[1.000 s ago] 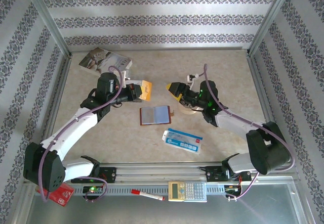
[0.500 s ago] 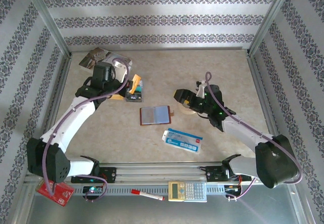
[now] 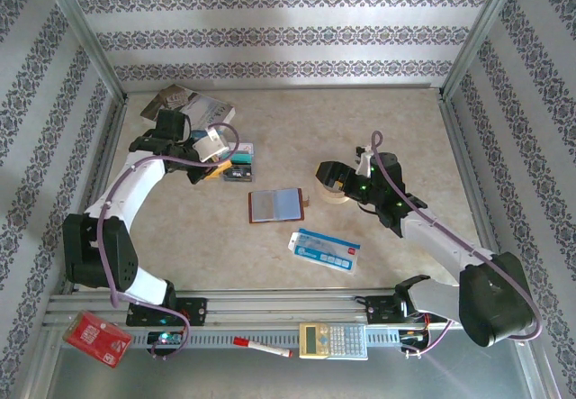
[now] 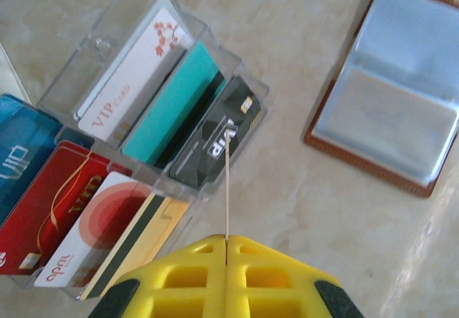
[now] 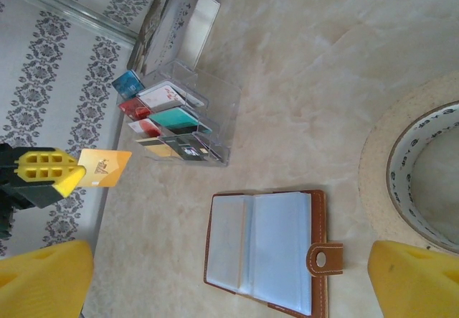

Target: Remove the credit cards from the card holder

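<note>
The brown leather card holder (image 3: 276,204) lies open and flat mid-table, its grey-blue sleeves (image 5: 265,250) facing up with no card visible in them. My left gripper (image 3: 216,160) is shut on a yellow-gold credit card (image 5: 104,167). In the left wrist view that card (image 4: 226,189) is a thin edge rising from my left gripper (image 4: 226,242), above a clear organizer (image 4: 237,67). The organizer holds white (image 4: 129,74), teal (image 4: 176,103), black (image 4: 219,142), blue (image 4: 18,153) and red (image 4: 50,203) cards. My right gripper (image 3: 326,176) is open, with nothing between its fingers (image 5: 43,278), just right of the holder.
A tape roll (image 3: 335,192) lies under the right gripper. A paperback book (image 3: 184,106) is at the back left and a blue-and-white packet (image 3: 326,249) in front of the holder. On the front rail lie a calculator (image 3: 333,340), a red marker (image 3: 263,348) and a red packet (image 3: 97,340).
My left arm has moved a little left and down with the yellow-gold card, and turned it, at the clear organizer. My right gripper has drawn back to the right.
</note>
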Tool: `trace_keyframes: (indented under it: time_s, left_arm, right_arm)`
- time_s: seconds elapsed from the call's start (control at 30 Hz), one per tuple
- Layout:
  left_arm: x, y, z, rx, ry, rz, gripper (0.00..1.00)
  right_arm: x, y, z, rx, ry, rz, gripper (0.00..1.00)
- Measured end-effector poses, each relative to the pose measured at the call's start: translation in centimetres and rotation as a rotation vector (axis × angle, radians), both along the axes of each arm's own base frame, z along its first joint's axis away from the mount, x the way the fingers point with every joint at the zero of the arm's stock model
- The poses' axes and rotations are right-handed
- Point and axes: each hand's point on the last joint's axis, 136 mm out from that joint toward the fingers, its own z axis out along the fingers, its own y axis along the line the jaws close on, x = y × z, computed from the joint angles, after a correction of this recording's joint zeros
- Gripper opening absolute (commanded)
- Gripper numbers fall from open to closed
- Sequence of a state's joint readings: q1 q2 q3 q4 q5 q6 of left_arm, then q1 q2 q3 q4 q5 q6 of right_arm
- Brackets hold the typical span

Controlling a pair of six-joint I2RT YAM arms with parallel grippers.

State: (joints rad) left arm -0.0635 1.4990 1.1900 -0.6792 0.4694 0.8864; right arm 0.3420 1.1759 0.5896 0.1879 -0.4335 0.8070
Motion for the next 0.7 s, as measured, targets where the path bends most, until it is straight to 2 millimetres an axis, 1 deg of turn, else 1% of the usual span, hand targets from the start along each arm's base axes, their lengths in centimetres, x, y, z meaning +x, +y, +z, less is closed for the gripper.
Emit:
trace_keyframes:
  time_s: [0.13,0.23,0.37,0.5,0.7]
  left_arm:
    - [-0.3,0.8,-1.5,0.088,0.011,-0.088,0.00]
    - [0.0,1.6,-2.6,0.159,0.013,-0.132,0.00]
    - [1.0,2.8,-3.1,0.248,0.003,-0.174,0.00]
    - [2.0,4.1,-3.9,0.322,0.000,-0.209,0.00]
    - [2.7,4.9,-5.5,0.378,0.020,-0.267,0.00]
  right_arm:
    - [0.0,0.0,-0.1,-0.002,0.004,0.000,0.98]
    - [0.0,0.0,-0.5,-0.005,0.017,0.001,0.98]
    - [0.1,0.1,-1.3,-0.012,0.038,0.001,0.98]
    - [0.1,0.1,-1.3,-0.010,0.042,0.000,0.98]
    - [0.1,0.1,-1.2,-0.009,0.043,-0.001,0.98]
